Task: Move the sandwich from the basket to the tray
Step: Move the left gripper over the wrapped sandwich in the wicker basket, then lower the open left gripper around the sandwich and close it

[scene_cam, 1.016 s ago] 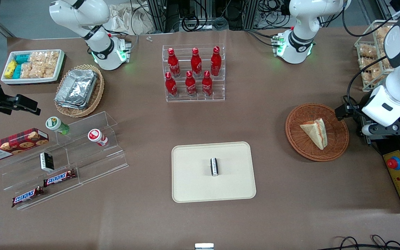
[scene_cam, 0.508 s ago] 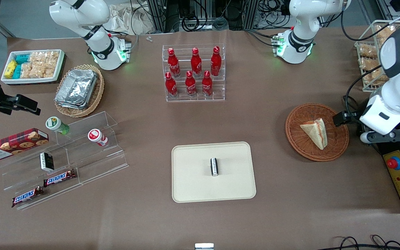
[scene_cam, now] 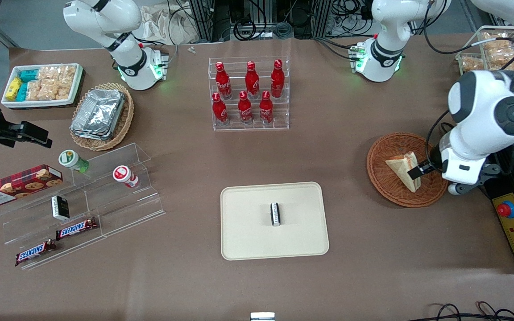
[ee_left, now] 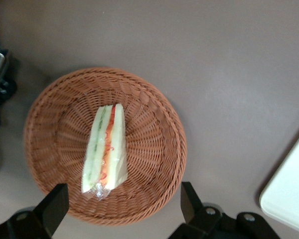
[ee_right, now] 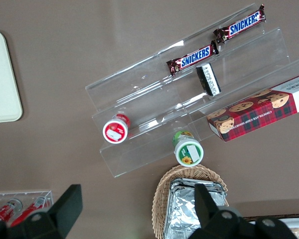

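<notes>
Nothing grabbed yet. Gripper [ee_left: 120, 204] held wide open, empty, above sandwich [ee_left: 105, 147], which sits directly beneath in basket [ee_left: 154, 129]. Pickup and whole carry to tray [scene_cam: 248, 240] left to be done.

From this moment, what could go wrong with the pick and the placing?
The open claw hovers above the sandwich, which lies on its side in the basket; its clear wrap may slip between the fingers. A small dark item already lies mid-tray, so the sandwich might land on it.
</notes>
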